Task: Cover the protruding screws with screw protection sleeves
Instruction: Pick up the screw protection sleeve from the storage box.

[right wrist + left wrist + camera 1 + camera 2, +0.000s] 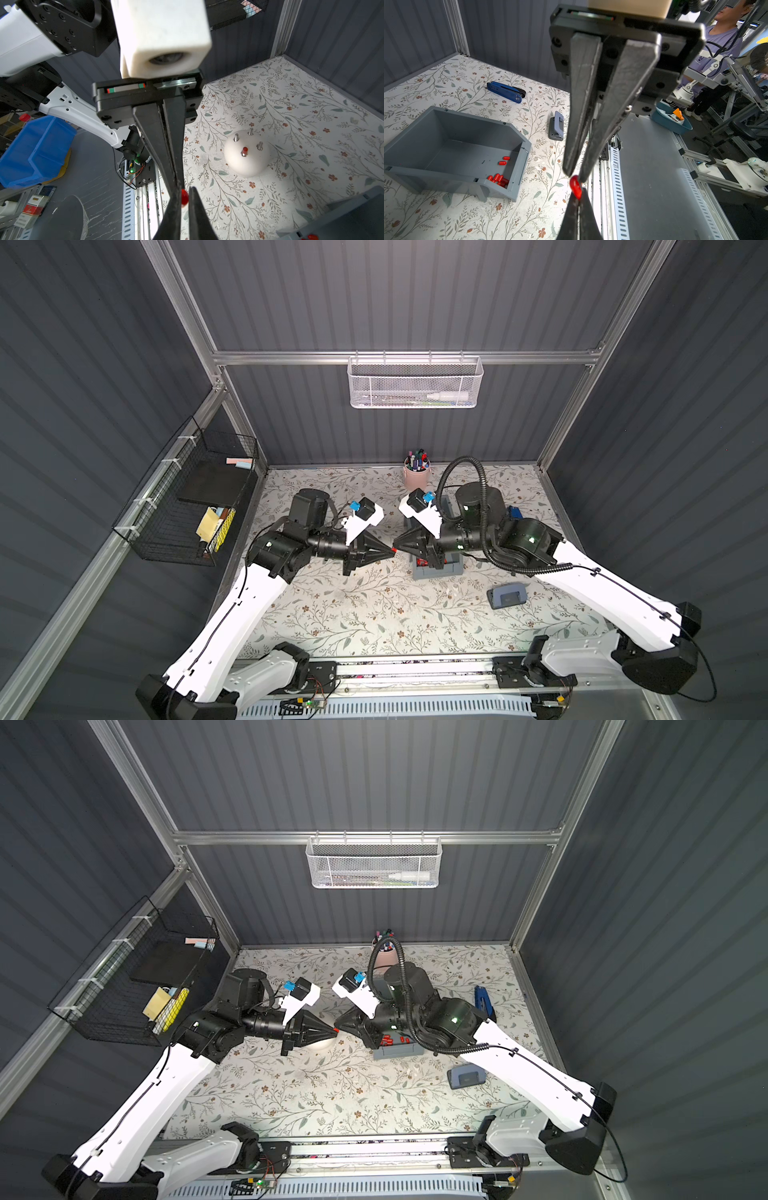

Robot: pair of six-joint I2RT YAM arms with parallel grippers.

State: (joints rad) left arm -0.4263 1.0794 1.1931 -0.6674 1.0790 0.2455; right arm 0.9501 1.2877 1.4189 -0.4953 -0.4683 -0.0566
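My two grippers meet tip to tip above the middle of the table. The right gripper is slightly open around a red screw protection sleeve. The left gripper is shut on the sleeve's other end. The white dome stands below on the cloth. Three of its protruding screws are bare and one carries a red sleeve. More sleeves lie in the grey bin.
A blue stapler and a grey hole punch lie on the floral cloth beyond the bin. A pink pen cup stands at the back wall. A white mesh basket hangs behind, a black wire basket at the left.
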